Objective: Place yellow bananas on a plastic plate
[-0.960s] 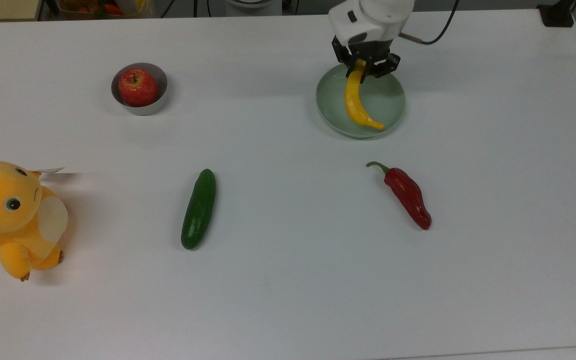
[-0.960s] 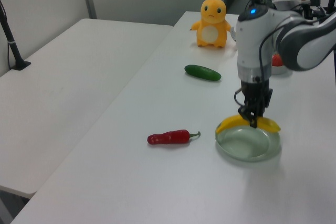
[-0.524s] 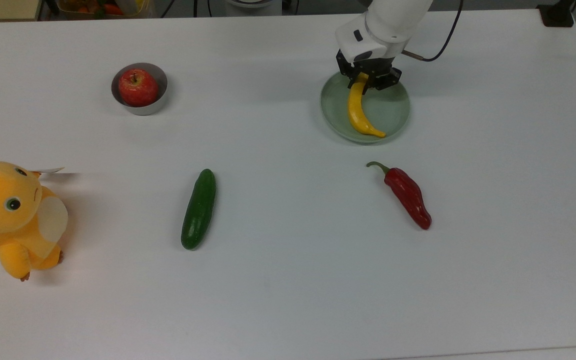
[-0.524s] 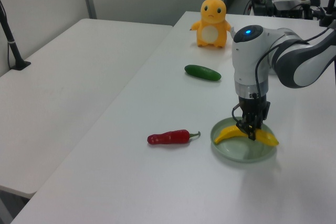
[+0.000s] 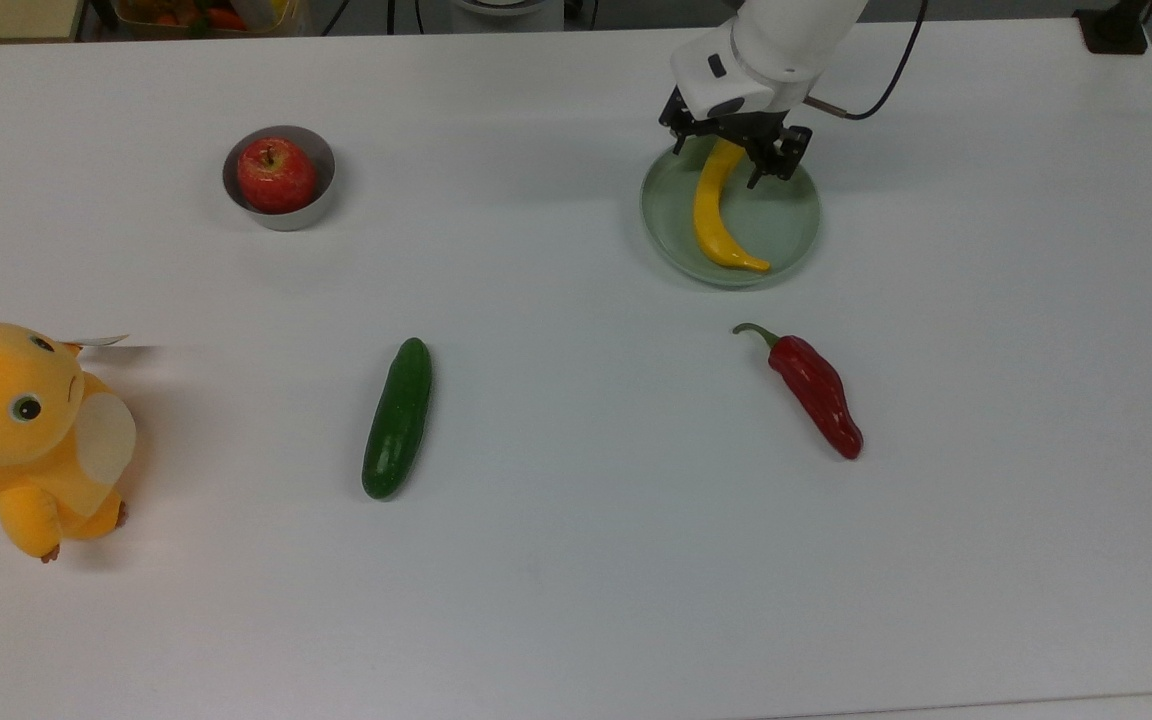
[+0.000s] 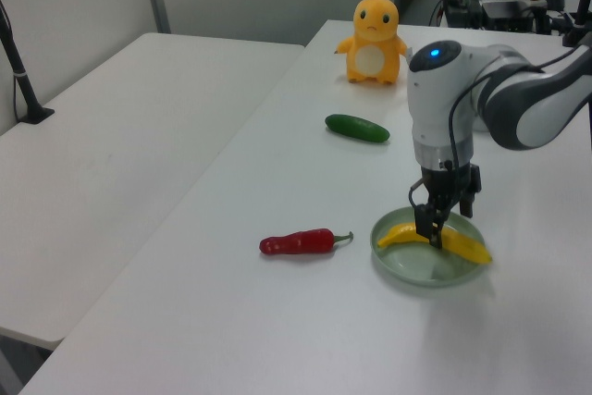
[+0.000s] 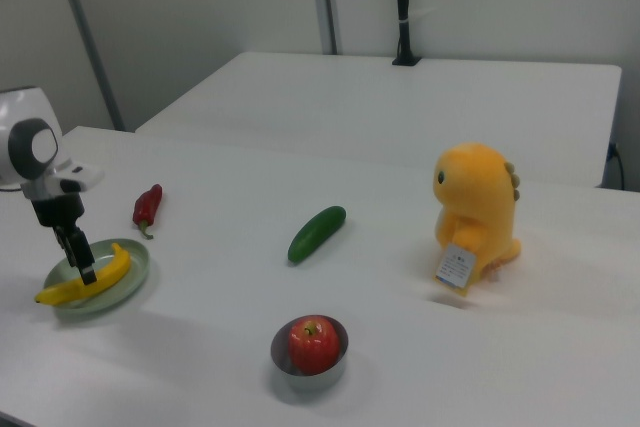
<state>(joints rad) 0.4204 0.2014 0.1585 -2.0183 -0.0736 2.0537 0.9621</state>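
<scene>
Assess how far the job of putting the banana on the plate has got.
Done: the banana lies on the green plate. In hand: the end effector is open, straddling the banana's upper end. Left: lifting clear of the plate.

The yellow banana lay across the pale green plate, one end overhanging its rim. The gripper stood directly over it, fingers apart.
</scene>
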